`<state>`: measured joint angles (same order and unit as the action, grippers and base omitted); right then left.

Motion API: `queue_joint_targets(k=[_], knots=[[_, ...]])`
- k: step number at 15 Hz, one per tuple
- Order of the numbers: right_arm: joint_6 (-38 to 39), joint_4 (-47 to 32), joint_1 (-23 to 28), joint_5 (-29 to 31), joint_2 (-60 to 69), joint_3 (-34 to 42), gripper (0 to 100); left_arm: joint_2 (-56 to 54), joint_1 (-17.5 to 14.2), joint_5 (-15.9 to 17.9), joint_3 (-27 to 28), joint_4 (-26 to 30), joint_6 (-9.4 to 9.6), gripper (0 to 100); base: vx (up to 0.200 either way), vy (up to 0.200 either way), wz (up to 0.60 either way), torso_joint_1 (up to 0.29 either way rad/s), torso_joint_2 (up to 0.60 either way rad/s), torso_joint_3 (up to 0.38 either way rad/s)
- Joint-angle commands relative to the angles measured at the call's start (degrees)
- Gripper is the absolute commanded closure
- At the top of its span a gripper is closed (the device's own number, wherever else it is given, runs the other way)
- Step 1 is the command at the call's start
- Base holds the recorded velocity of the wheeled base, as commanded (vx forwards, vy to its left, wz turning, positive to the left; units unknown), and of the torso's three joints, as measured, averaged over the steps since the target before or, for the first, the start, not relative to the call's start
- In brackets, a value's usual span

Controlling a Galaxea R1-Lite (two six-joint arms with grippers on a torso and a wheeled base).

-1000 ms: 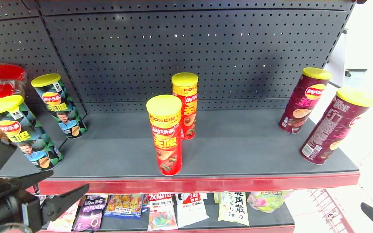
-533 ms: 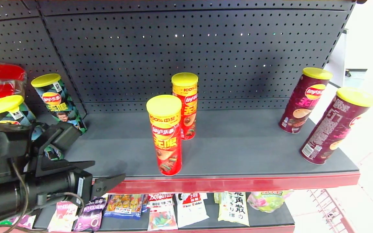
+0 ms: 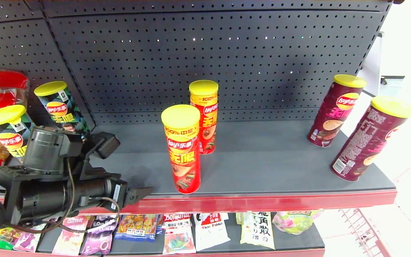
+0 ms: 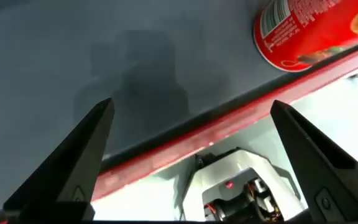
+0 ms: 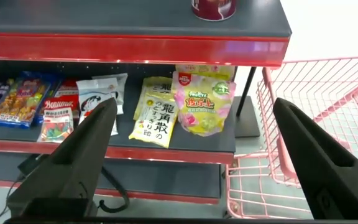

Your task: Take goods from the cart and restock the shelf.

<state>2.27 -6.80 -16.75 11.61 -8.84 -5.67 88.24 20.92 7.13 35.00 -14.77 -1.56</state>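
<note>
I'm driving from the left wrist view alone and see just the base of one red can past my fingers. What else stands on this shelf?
Observer: The head view shows six cans on the shelf: your front red can, a rear red can behind it, two green cans at the robot's left and two maroon cans at its right.
Operator: Is the right arm carrying stock?
Observer: No. The right gripper is open, with nothing between its fingers.
Operator: Where's the cart?
Observer: A pink cart stands low at the robot's right, just past the shelf's end.
</note>
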Motion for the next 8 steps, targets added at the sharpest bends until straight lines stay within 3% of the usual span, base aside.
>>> queue_joint_targets(k=[1,8], knots=[[0.0,0.0,0.0,0.0,0.5,0.6,0,4.3,0.4,-0.1,1.1,-1.7,0.07,0,0.000,0.000,0.00,0.000,0.00,0.000],[0.0,0.0,0.0,-0.1,0.9,0.8,0,9.9,0.6,-0.2,6.3,-3.5,0.07,0,0.000,0.000,0.00,0.000,0.00,0.000]])
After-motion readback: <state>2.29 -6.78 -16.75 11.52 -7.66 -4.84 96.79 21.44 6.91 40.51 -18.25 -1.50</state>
